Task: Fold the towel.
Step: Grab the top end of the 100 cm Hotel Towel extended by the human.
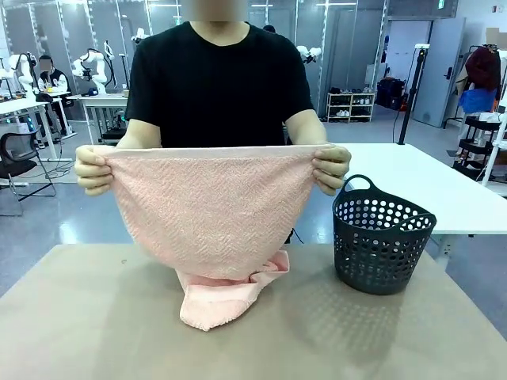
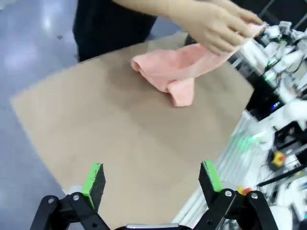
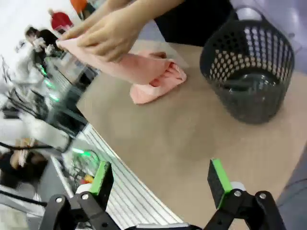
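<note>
A lab workspace: white worktable, office chair, storage rack.

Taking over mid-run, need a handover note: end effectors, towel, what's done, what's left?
Left end effector: open, empty, clear of the towel.
Right end effector: open, empty.
Towel: the person holds its top edge spread between one hand and the other hand; its lower end is bunched on the table.
Dark grey perforated basket: on the table, on the robot's right, apart from the towel.
Done: no fold visible.
Left: the whole fold.
</note>
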Available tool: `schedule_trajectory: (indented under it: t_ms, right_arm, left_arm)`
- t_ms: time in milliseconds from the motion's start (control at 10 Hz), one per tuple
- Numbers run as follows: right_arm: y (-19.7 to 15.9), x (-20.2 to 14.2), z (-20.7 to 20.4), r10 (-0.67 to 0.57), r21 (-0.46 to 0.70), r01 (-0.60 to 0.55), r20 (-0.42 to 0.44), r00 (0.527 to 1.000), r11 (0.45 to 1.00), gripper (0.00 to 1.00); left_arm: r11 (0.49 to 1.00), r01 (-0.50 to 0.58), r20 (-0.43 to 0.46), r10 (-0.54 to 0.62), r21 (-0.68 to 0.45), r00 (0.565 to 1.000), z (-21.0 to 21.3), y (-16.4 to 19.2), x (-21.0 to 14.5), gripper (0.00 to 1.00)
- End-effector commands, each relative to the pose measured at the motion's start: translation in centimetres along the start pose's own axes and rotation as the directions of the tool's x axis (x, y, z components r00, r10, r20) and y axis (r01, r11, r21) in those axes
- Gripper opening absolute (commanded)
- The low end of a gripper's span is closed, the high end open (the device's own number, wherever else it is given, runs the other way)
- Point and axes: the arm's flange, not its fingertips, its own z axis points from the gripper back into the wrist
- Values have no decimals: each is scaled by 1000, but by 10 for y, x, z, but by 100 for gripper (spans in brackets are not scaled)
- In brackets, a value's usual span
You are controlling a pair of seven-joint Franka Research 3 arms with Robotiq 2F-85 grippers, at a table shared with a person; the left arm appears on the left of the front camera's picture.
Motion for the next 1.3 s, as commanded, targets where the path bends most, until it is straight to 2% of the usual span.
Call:
schedule_trajectory:
  t_ms: [0,100,300,500,600,700,800,900,1200]
  right_arm:
    - [20,38,-7,287,-121,-298,-101,953,947,100]
    - [46,67,-5,406,-135,-431,-178,896,892,100]
    - [96,113,-5,586,-105,-631,-279,761,769,100]
    - [130,139,-18,685,-84,-763,-385,619,641,100]
    - [142,149,-27,705,-74,-794,-417,574,603,100]
    - [152,156,-36,721,-60,-805,-408,560,591,100]
    - [156,156,-42,721,-52,-797,-394,571,602,100]
    - [159,155,-28,709,-51,-786,-397,582,616,100]
    - [159,155,-28,709,-51,-786,-397,582,616,100]
  left_arm:
    - [933,307,-101,-293,185,951,1,-22,41,100]
    - [869,453,-145,-432,197,890,13,-46,78,100]
    - [731,667,-255,-624,144,739,23,-92,131,100]
    - [580,806,-384,-722,118,576,11,-126,158,100]
    - [548,831,-389,-747,99,539,3,-141,170,100]
    - [537,840,-371,-766,78,525,-5,-150,177,100]
    - [562,825,-332,-768,62,548,-6,-154,179,100]
    - [558,828,-366,-759,61,538,5,-152,182,100]
    - [558,828,-366,-759,61,538,5,-152,182,100]
